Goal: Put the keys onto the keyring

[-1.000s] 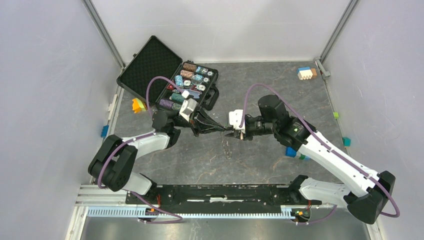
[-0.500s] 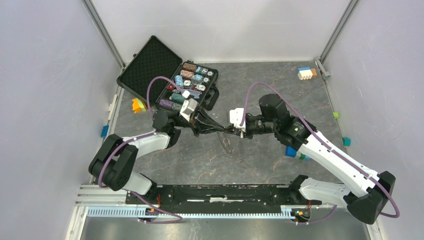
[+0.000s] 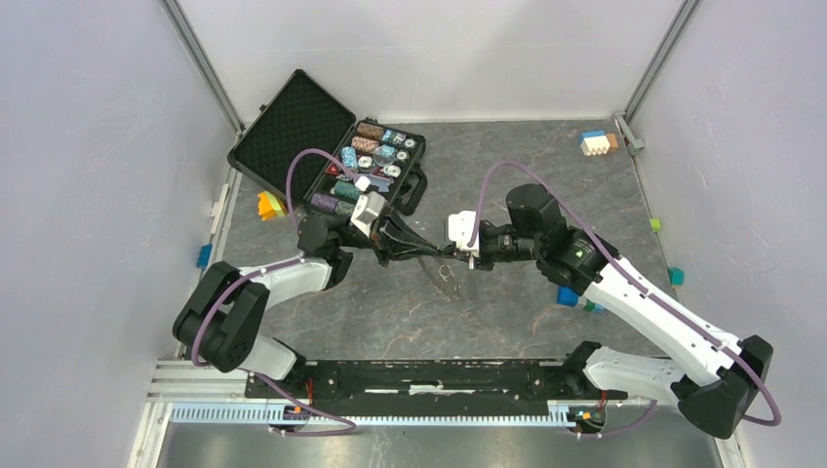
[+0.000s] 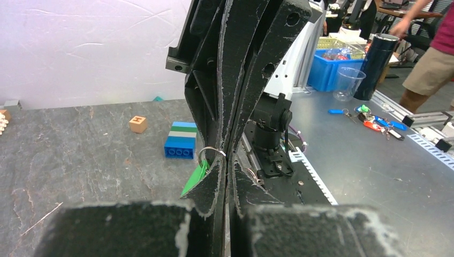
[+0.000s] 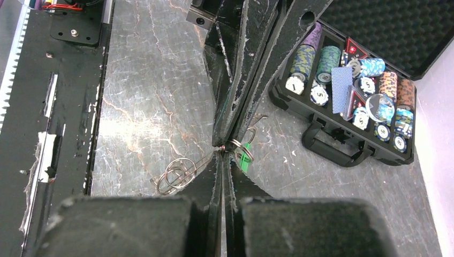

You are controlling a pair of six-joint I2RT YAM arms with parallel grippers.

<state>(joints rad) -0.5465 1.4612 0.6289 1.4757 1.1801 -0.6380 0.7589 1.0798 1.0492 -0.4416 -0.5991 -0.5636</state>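
Observation:
My left gripper [image 3: 432, 255] and right gripper [image 3: 454, 259] meet tip to tip above the middle of the table, both shut. The keyring [image 5: 174, 174] is a thin grey wire ring of loose loops. A straight wire runs from it into my right gripper [image 5: 223, 155], which is shut on it. It hangs below the tips in the top view [image 3: 447, 280]. The small green key [image 5: 245, 153] hangs on a little split ring at the tips. In the left wrist view the green key [image 4: 195, 176] sits against my left gripper [image 4: 227, 160], which looks shut on its ring. No grey keys show.
An open black case of poker chips [image 3: 375, 166] lies at the back left, close behind the left arm. A blue and green brick stack [image 3: 571, 295] sits by the right arm. Small blocks lie at the left edge [image 3: 268, 205] and the back right corner [image 3: 595, 142].
The right gripper has closed; the left stays shut, and they stay tip to tip. The right gripper has lifted and turned slightly, and the hanging keyring has swung a little up and to the right.

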